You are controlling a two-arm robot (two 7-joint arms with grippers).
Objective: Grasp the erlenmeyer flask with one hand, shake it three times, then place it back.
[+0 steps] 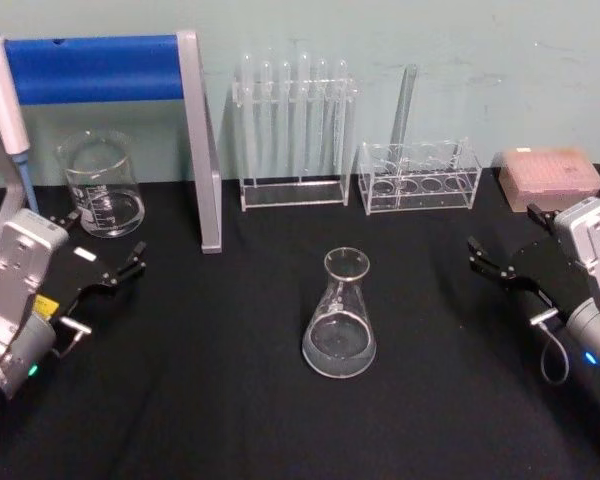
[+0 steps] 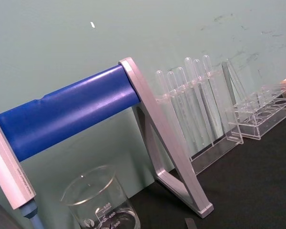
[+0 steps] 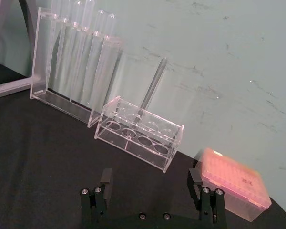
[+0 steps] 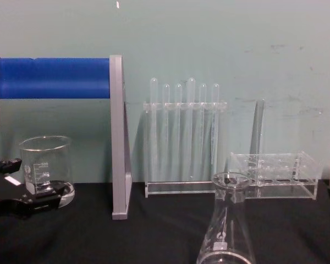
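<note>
The head view looks forward and down from above the table (image 1: 180,400), with the tall test tube rack (image 1: 292,140) at its far edge. The chest view sits low and faces that rack squarely, the erlenmeyer flask (image 4: 225,231) close before it. The left wrist view sees the rack obliquely past the blue-barred stand (image 2: 66,112). The right wrist view sees it from the low rack (image 3: 139,136) side. All 4 views share the tall test tube rack.

Flask (image 1: 340,318) of clear glossy glass, table (image 1: 210,400) covered in matt black cloth, tube rack (image 1: 293,193) of smooth clear plastic
</note>
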